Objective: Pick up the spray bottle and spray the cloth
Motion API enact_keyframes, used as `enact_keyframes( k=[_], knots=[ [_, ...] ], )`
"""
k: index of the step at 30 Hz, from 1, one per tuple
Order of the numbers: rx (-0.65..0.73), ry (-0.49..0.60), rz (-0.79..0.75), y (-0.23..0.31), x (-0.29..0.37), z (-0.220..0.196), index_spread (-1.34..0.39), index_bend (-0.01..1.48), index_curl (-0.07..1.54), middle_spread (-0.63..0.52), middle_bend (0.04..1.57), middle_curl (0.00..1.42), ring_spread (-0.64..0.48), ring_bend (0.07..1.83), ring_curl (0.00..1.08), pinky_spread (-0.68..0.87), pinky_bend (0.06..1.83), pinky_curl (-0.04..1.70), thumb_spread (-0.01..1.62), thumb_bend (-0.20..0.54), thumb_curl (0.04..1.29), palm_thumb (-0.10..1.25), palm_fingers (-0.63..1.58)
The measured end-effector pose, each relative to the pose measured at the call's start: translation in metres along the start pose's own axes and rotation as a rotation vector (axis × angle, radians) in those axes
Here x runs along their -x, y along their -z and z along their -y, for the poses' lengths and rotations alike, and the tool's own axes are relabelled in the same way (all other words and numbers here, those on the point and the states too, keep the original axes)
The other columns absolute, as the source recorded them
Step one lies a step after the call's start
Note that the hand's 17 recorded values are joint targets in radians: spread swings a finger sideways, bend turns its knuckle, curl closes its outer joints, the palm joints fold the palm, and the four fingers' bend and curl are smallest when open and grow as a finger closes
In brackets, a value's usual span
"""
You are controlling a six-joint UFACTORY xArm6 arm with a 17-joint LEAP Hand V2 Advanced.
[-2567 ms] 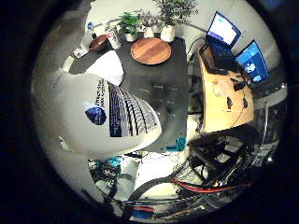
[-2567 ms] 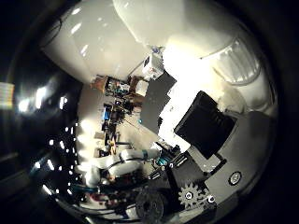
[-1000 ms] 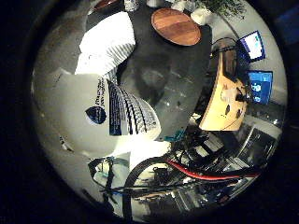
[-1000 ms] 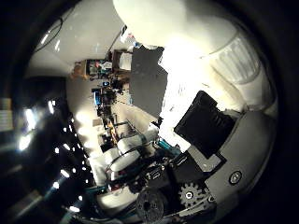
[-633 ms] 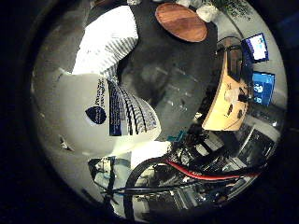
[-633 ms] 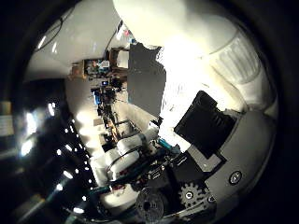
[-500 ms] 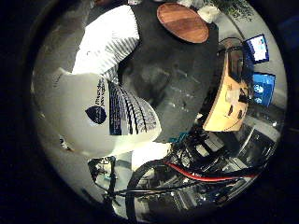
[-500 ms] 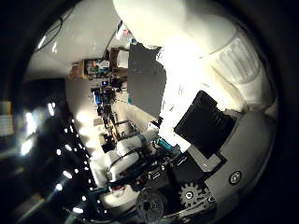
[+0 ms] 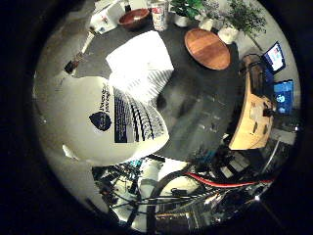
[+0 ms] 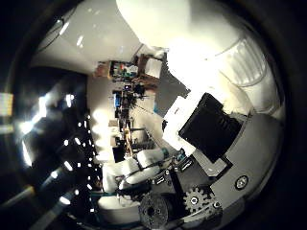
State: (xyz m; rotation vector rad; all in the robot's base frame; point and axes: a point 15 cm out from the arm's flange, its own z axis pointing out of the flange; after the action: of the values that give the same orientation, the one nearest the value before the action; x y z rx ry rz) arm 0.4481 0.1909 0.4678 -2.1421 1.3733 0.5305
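A white spray bottle (image 9: 98, 113) with a dark blue printed label fills much of the right little finger side palm view, close against the palm. Its white body also fills part of the right thumb side palm view (image 10: 206, 38). My hand (image 10: 206, 134) shows there as black and white finger parts and gears pressed against the bottle, shut on it. A white striped cloth (image 9: 145, 70) lies flat on the dark table (image 9: 210, 98), beyond the bottle and away from it.
On the dark table stand a round wooden board (image 9: 206, 47), a dark bowl (image 9: 133, 18), a can (image 9: 158, 17) and potted plants (image 9: 186, 10). A wooden desk (image 9: 249, 117) with a laptop (image 9: 282, 93) stands beside the table.
The whole view has swung, so the hand has moved with the bottle. The cloth now sits more fully in the little finger side view. The bottle stays fixed against the palm.
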Motion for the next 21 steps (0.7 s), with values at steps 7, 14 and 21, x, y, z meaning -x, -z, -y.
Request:
enact_keyframes(
  k=[7,14,21],
  knots=[
    [-0.120,0.083,0.124,-0.006,0.044,0.030,-0.26,1.11,0.83,-0.16,1.31,0.82,-0.24,1.34,0.81,-0.24,1.06,1.35,1.33,-0.007,0.59,0.92,1.09],
    [-0.228,0.155,0.233,-0.027,0.073,0.052,-0.26,1.11,0.83,-0.17,1.31,0.82,-0.24,1.33,0.81,-0.24,1.06,1.36,1.33,-0.007,0.59,0.92,1.10],
    [-0.305,0.200,0.311,-0.065,0.093,0.062,-0.26,1.10,0.83,-0.16,1.31,0.82,-0.23,1.33,0.81,-0.24,1.07,1.35,1.32,-0.005,0.59,0.93,1.11]
  ],
)
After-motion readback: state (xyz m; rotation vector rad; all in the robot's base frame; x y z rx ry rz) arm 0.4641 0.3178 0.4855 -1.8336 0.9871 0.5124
